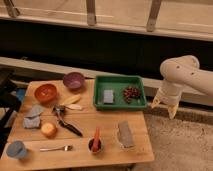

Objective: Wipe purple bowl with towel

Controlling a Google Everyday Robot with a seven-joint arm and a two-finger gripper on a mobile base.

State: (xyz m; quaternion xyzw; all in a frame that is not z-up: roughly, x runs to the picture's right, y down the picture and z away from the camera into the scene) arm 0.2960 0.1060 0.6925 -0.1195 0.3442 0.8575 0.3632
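On a wooden table (107, 122), viewed from above, many small things are laid out. At the table's eight o'clock a blue cup (17, 148) is seen. At nine o'clock a crumpled grey towel (34, 117) lies on the wood, with an orange bowl (46, 92) at ten o'clock. Below them a round yellow fruit (48, 129) and a fork (56, 148) are found.

The purple bowl (74, 80) stands upright at eleven o'clock, near the far edge and well apart from the towel. A black-handled tool (69, 126) lies near the middle. A green tray (120, 104) at one o'clock holds a grey sponge (108, 96) and dark grapes (131, 93). At five o'clock a cup (125, 136) with a grey cloth in it is seen.

Beyond the table's right edge, at three o'clock, the gripper (164, 109) hangs from a pale arm (182, 75). Its two fingers point down, are spread apart, and hold nothing.

No step is judged to be begun: the towel is not yet picked up. Next, a long reach across the table to nine o'clock is called for, so that the towel can be grasped and then carried to the bowl.
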